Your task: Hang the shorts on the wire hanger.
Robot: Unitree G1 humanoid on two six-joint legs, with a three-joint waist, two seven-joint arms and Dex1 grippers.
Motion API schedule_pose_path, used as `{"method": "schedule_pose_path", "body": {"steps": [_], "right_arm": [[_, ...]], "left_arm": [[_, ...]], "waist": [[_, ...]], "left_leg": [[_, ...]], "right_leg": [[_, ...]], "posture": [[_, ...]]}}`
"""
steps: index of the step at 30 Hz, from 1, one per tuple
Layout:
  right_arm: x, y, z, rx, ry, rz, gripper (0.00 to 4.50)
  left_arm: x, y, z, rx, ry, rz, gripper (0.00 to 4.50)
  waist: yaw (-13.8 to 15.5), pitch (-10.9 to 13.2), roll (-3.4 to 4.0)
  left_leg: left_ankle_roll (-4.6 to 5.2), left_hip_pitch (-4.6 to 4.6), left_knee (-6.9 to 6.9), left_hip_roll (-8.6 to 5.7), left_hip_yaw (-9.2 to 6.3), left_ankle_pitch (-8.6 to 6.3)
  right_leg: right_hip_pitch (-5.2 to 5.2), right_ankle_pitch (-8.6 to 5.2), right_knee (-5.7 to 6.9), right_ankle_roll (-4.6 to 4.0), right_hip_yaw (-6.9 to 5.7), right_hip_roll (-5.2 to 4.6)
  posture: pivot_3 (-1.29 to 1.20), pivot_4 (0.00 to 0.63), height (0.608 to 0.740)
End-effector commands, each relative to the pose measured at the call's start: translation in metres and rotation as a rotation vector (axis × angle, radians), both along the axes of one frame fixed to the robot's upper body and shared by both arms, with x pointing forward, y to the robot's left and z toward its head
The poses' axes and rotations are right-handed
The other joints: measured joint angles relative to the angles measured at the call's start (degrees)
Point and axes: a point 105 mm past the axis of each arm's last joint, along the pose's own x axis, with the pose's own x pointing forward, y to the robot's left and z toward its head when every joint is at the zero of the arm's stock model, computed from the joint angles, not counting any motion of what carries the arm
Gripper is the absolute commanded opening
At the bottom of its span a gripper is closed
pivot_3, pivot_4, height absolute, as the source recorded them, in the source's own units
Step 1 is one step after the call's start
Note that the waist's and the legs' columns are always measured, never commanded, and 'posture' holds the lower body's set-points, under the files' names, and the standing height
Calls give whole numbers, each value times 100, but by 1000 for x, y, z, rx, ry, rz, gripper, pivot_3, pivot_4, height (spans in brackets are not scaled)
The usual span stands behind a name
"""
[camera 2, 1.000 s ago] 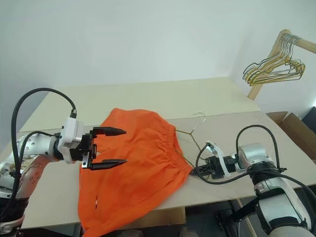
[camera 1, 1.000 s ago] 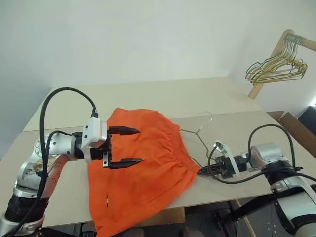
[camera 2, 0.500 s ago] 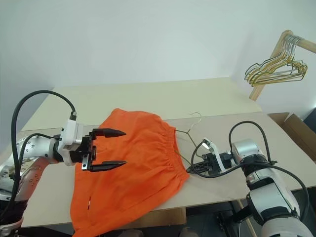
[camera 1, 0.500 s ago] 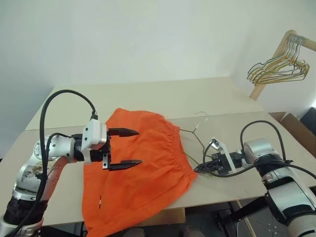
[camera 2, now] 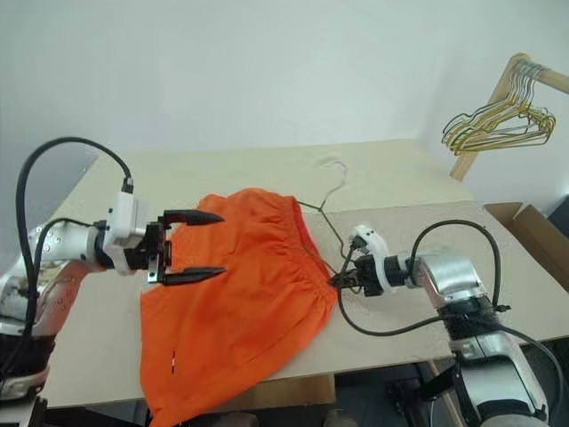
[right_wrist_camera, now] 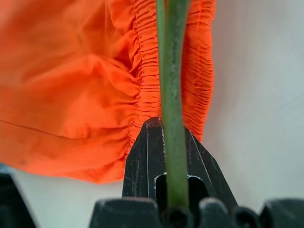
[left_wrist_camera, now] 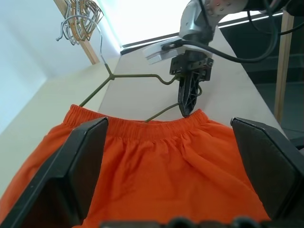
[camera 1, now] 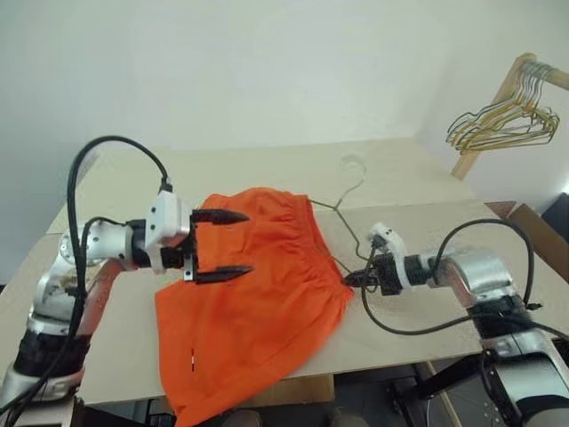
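The wire hanger (right_wrist_camera: 170,95) is being pinched between the closed black fingers of the right gripper (camera 2: 342,278), at the waistband edge of the shorts (camera 2: 240,302). Compared with a second ago, the hanger is being lifted and swung: its hook, previously lying low on the table (camera 2: 418,169), is now being raised toward twelve o'clock of the shorts, while the garment is still lying flat on the table. At nine o'clock of the shorts, the left gripper (camera 1: 220,245) is being held spread wide and empty above the fabric. The insertion is judged to be under way, not finished. The bunch of gold hangers (camera 1: 502,124) is being left on its rack. No writing can be read.
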Motion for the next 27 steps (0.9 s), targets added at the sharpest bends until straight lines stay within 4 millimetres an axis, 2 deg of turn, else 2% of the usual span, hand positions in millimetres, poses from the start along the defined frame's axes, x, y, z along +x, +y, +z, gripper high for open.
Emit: {"method": "schedule_pose_path", "body": {"steps": [1,3,6,12,16,20,25,27], "right_arm": [[-8,25,39,3,-186,117,0],[-17,34,41,-22,-221,180,0],[-23,41,40,-50,-234,225,0],[-23,42,38,-93,-238,252,0],[-23,42,39,-107,-232,259,0],[-23,42,39,-117,-229,267,0],[-22,42,38,-138,-227,266,0],[-21,42,38,-143,-228,264,0]], "left_arm": [[20,4,23,22,-104,-11,4471],[31,5,32,44,-138,-29,4471],[40,5,35,114,-156,-79,4471],[49,15,5,439,-117,-199,4471],[51,13,-2,499,-90,-235,4471],[54,17,-18,624,-89,-261,4471],[65,13,-23,657,-103,-245,4471],[66,13,-27,676,-105,-246,4167]], "waist": [[-35,0,0],[-95,0,0],[-215,0,-1],[-432,0,-1],[-512,1,-1],[-569,1,-1],[-593,1,0],[-603,1,0]], "left_leg": [[0,-1,0,0,0,0],[-4,-2,1,-1,1,3],[-7,-4,6,-2,4,4],[6,-10,16,-5,6,-3],[14,-17,17,8,4,-7],[19,-24,22,8,2,-10],[22,-34,37,7,-1,-11],[23,-39,44,6,-2,-12]], "right_leg": [[1,0,-2,0,-1,1],[2,0,-6,0,-4,2],[6,0,-8,0,-4,0],[2,0,-6,1,-4,2],[-5,0,-1,1,-3,4],[-9,-1,0,3,-3,3],[-12,-2,3,5,-6,6],[-12,-3,3,6,-7,5]], "posture": [[-17,0,740],[-40,0,740],[-60,0,740],[-92,0,740],[-96,0,740],[-96,0,740],[-98,0,740],[-99,0,740]]}}
